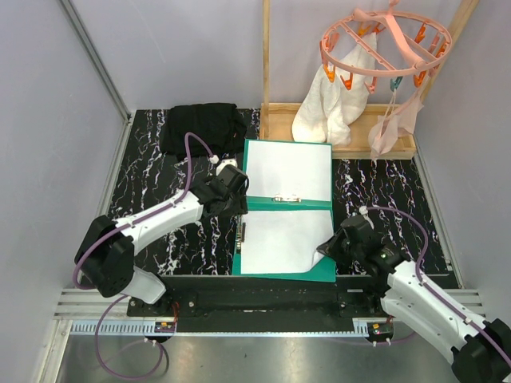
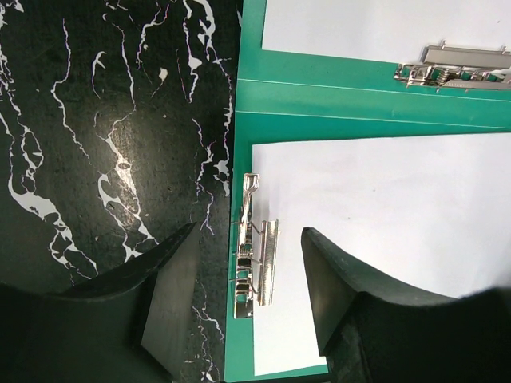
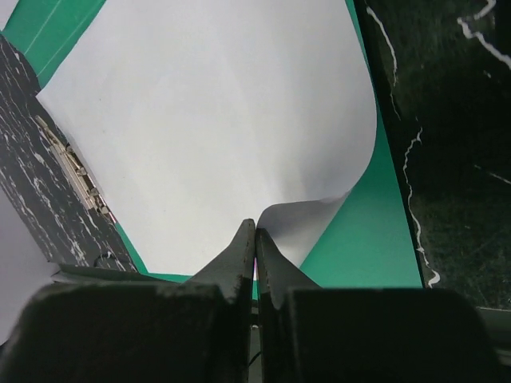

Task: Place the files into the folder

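The teal folder point(image 1: 311, 205) lies open on the black marbled table. One white file point(image 1: 291, 169) rests on its far half, the other point(image 1: 283, 239) on its near half. My left gripper point(image 1: 239, 206) hovers open over the near half's left edge. In the left wrist view its fingers point(image 2: 251, 230) straddle the metal clip point(image 2: 259, 263) beside the near file point(image 2: 383, 215), touching nothing. My right gripper point(image 1: 326, 247) is shut on the near file's right front corner. In the right wrist view that corner curls up into the jaws point(image 3: 255, 227) off the folder point(image 3: 367, 231).
A folded black cloth point(image 1: 201, 128) lies at the back left, behind the left arm. A wooden tray point(image 1: 343, 120) stands behind the folder, with a pink clip hanger point(image 1: 383, 48) and white socks point(image 1: 331, 104) over it. A second clip point(image 2: 451, 68) sits at the folder's spine.
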You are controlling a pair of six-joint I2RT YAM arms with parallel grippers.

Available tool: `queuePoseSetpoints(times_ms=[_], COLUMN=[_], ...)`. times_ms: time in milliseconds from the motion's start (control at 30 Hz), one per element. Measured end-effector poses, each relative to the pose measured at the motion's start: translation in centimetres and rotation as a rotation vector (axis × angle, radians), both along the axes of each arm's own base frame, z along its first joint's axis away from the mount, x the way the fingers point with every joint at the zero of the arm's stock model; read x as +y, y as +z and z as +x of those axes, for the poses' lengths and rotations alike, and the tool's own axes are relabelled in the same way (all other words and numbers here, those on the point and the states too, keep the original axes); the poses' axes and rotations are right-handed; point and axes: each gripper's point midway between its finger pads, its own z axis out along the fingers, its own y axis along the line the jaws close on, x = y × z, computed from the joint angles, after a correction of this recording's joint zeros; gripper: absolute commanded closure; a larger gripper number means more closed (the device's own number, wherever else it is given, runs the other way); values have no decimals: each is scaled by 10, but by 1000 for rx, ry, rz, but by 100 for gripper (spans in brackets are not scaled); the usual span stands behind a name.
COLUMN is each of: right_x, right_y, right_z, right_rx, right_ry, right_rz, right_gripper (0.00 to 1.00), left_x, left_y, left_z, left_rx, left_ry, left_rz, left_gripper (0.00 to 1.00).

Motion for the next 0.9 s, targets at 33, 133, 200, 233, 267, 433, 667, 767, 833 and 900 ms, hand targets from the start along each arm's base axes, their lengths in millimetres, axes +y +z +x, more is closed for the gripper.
queuePoseSetpoints(times_ms=[33,133,200,233,267,433,667,767,833,900], right_x=[-1,1,2,3,5,10,19,20,20,21], right_y=[2,3,-2,-4,-6,-6,4,4,4,4], right_z=[3,7,6,5,4,-1,0,-1,-1,-2], right_rx=[-13,-19,1,11,20,26,17,28,33,36], right_ry=[7,33,41,46,50,34,15,13,7,4], right_rz=[-15,-40,-47,-42,-35,31,110,119,124,132], right_gripper=[95,96,96,96,96,97,96,96,96,96], left_x=[0,2,2,2,2,2,2,2,2,2], left_y=[-1,-3,-4,-4,-4,-4,-4,-4,-4,-4], left_z=[0,-2,-3,-3,-2,-3,-3,-3,-3,-3], left_rx=[2,8,10,9,9,10,10,11,11,11], left_ry=[0,-1,-1,-1,-1,-1,-1,-1,-1,-1], left_rz=[1,6,7,7,6,7,7,7,7,7], left_gripper=[43,43,43,43,43,42,42,42,42,42])
